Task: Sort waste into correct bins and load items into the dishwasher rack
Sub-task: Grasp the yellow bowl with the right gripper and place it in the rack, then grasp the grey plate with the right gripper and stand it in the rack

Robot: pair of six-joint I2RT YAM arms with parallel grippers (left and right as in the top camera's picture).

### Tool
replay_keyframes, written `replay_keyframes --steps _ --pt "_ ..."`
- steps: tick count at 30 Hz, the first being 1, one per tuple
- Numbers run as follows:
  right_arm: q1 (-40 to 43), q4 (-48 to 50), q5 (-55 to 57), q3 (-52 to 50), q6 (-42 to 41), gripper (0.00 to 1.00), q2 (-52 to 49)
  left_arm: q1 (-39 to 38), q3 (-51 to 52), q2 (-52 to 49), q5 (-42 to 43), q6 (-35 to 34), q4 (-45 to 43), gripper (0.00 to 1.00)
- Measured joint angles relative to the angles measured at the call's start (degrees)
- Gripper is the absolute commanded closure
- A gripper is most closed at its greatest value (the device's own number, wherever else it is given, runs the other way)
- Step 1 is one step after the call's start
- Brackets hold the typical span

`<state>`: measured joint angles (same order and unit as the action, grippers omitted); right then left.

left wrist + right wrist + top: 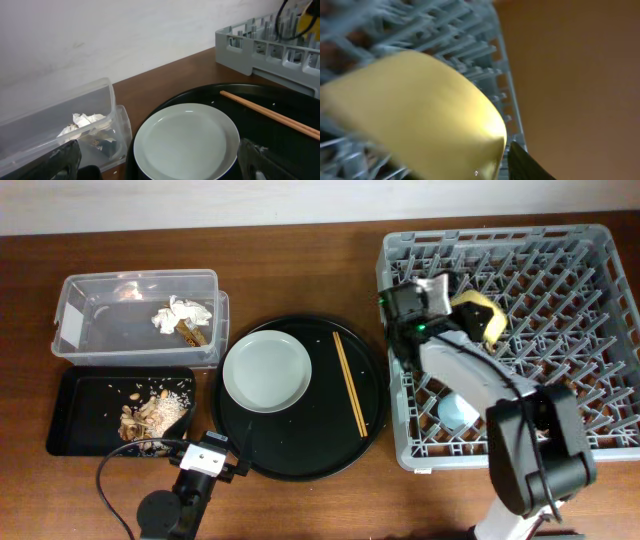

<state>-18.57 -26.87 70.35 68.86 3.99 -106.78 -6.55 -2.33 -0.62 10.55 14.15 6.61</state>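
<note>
Placing yellow bowl (pixel 484 318) in dishwasher rack (pixel 575 275).
Right jaws are opening; left jaws gape near the plate (pixel 185 142).

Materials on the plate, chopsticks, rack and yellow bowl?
plate: pale grey, smooth, soft sheen; ceramic or melamine, can't tell which.
chopsticks: light tan, matte, thin; look like wood or bamboo.
rack: grey moulded lattice and pegs, matte; plastic.
yellow bowl: opaque, glossy highlight in the right wrist view; probably plastic, glazed ceramic possible.
</note>
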Motion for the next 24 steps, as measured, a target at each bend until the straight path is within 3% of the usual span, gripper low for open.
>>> replay_keyframes --steps 3,7,9,12,15,17,21,24 --pt "-1.51 -6.43 -0.57 -0.09 -2.34 0.29 0.0 0.0 0.0 0.0 0.0 0.0 -0.02 0.01" --pt "-1.51 -23.08 -10.14 3.67 -10.8 0.28 3.91 0.0 0.0 0.02 0.0 0.0 -0.02 0.01" --pt "-1.7 -28.37 -19.41 9.55 -13.49 0.29 8.37 0.0 0.0 0.04 0.0 0.0 -0.02 0.01" --pt "-4.26 -34.27 -42.16 18.86 -15.56 0.31 14.86 0.0 0.0 0.07 0.0 0.0 0.0 0.01" --pt "-10.21 -34.32 -65.99 20.0 -20.28 0.32 16.79 0.0 0.0 0.04 0.0 0.0 -0.02 0.01" --pt "-15.52 -28.52 -73.85 18.25 -28.44 0.36 14.25 0.0 0.0 0.02 0.0 0.0 -0.04 0.01" --pt "-19.89 -17.7 -76.06 14.12 -42.88 0.41 3.48 0.0 0.0 0.0 0.0 0.0 -0.07 0.01" --pt "-19.71 -12.94 -76.91 13.46 -49.27 0.48 -4.96 0.0 0.02 0.0 0.0 0.0 -0.04 0.01"
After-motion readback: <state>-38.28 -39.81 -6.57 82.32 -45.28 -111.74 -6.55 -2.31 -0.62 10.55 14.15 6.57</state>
